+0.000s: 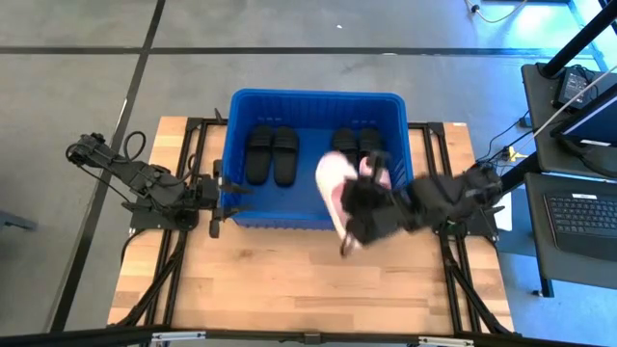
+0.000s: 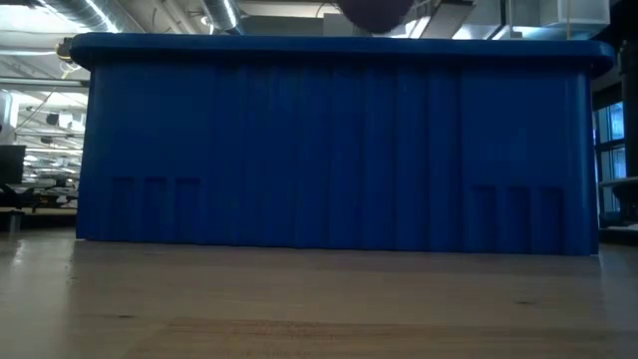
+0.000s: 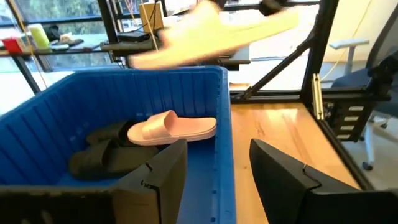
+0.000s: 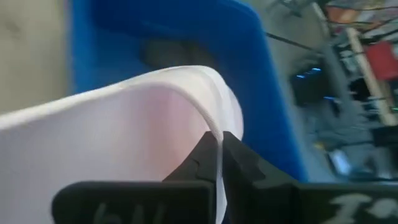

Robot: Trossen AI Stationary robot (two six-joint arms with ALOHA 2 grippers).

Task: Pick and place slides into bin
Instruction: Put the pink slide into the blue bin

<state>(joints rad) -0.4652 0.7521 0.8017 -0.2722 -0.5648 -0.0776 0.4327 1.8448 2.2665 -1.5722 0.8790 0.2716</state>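
High view: the right gripper (image 1: 359, 220) pinches a pale pink slide sandal (image 1: 335, 188) over the large bright-blue plastic bin's (image 1: 313, 98) near rim; at nine o'clock, left gripper (image 1: 214, 191) waits part-open. Left wrist view reveals another pink sandal (image 3: 172, 127) inside.

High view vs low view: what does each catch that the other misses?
Only high: four black slides inside the bin, the right hand shut on a pink slide over the bin's front rim, the left hand waiting at its left wall. Only low: the bin's ribbed front wall, with room beyond. Both: the blue bin and wooden table.
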